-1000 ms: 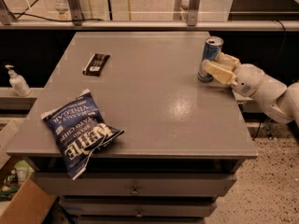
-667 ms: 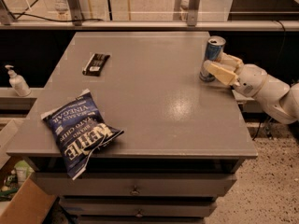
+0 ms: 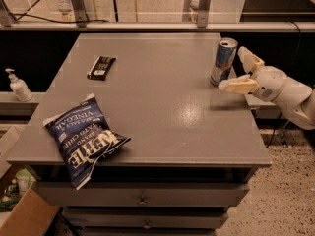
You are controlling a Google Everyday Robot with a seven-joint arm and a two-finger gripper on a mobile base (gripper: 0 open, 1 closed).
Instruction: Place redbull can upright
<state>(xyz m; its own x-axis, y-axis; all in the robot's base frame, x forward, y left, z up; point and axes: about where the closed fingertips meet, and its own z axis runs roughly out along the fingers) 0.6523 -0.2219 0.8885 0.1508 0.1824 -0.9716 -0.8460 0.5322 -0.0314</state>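
The redbull can (image 3: 223,61) stands upright near the right edge of the grey table (image 3: 152,102), blue and silver with a silver top. My gripper (image 3: 241,70) is just to the right of the can, coming in from the right on a white arm. Its fingers (image 3: 237,85) are spread open, one behind the can's upper part and one low in front. They are apart from the can or barely beside it.
A blue chip bag (image 3: 81,135) lies at the table's front left corner. A flat black wrapped bar (image 3: 101,66) lies at the back left. A white pump bottle (image 3: 17,86) stands on a shelf to the left. A cardboard box (image 3: 24,215) sits on the floor.
The gripper has opened and drawn back to the right off the can. The can now stands free and upright on the table.
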